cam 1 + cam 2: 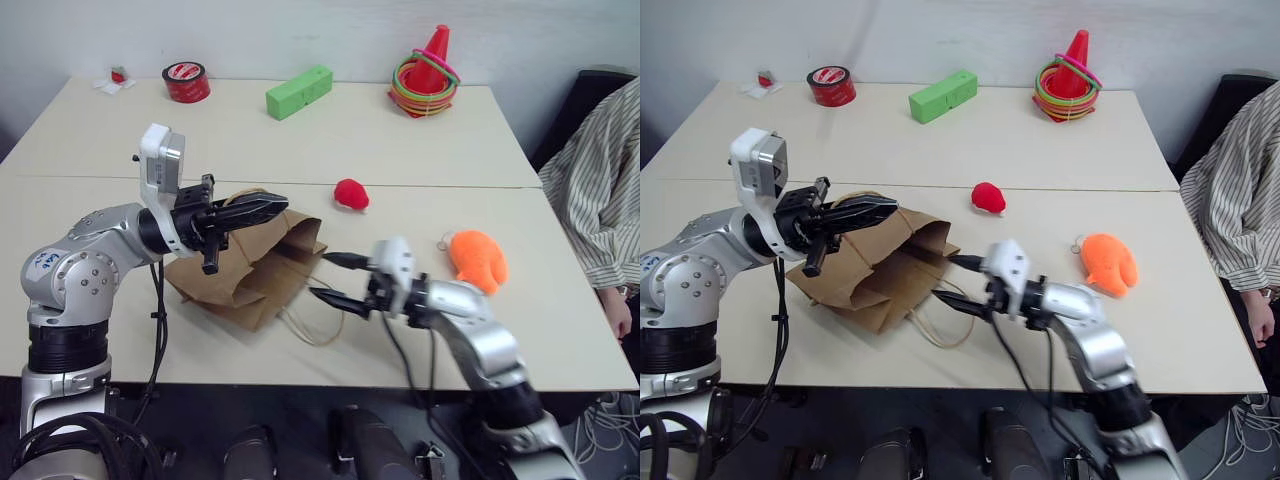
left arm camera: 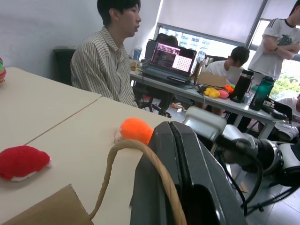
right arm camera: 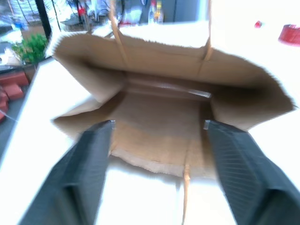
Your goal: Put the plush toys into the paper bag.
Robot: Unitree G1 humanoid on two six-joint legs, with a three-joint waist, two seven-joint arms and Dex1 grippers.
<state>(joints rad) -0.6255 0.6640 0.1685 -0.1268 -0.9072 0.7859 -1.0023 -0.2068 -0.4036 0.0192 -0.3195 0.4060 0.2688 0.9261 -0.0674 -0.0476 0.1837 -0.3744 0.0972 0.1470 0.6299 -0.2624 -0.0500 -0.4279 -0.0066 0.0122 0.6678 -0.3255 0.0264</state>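
- left gripper (image 1: pixel 268 208): clamped on the cord handle of the paper bag (image 1: pixel 250 272), lifting its mouth open
- right gripper (image 1: pixel 333 278): spread apart at the bag's mouth
- red plush toy (image 1: pixel 351 194), orange plush toy (image 1: pixel 477 259): on the counter (image 1: pixel 420 150), outside the bag

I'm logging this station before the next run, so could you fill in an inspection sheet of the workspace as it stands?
Surface: pale table, two tops butted, a seam between.
Job's things: paper bag on its side, mouth toward the right tool; red plush and orange plush outside it on the table.
Clutter: green block, red tape roll, cone with rings, small item at the far left corner.
Grippers: left tool shut on the bag's handle; right tool open, empty.
Cables: black leads along both arms.
Surroundings: seated person in a striped shirt at the robot's right.
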